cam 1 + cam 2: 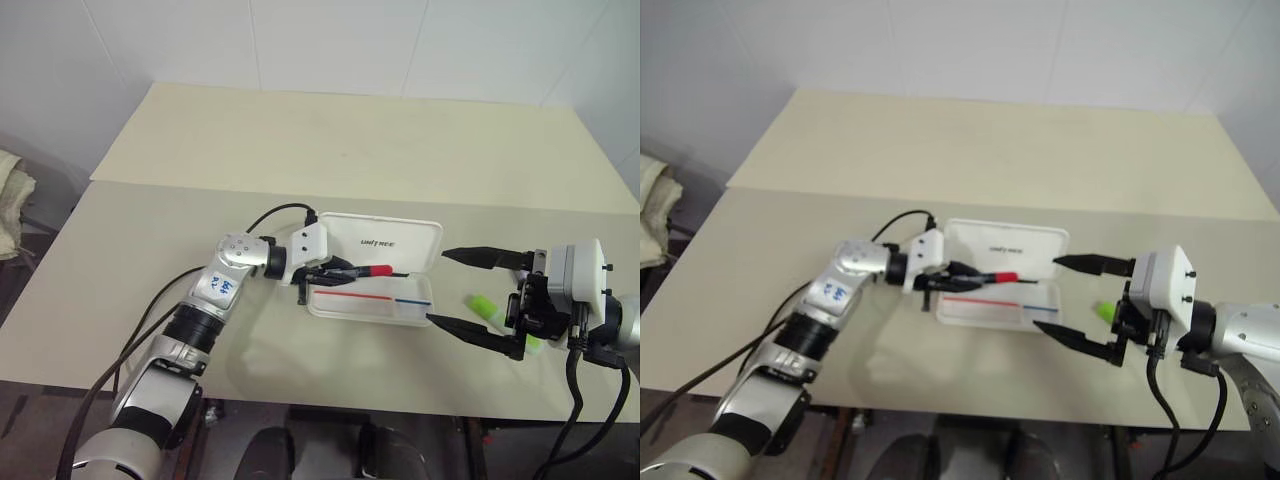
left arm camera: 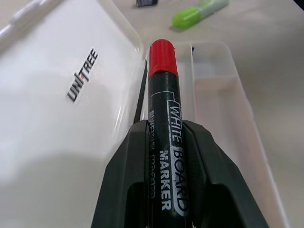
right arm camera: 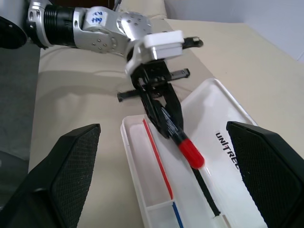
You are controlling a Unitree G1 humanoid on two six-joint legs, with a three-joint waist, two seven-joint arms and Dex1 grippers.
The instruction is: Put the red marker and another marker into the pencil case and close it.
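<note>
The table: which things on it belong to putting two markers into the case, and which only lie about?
Belong to the job:
- red marker, held in the left claw over the case
- green highlighter, on the table beside the case
- pencil case, lid open

Only lying about:
- thin black pen inside the case
- small dark object near the highlighter
</note>
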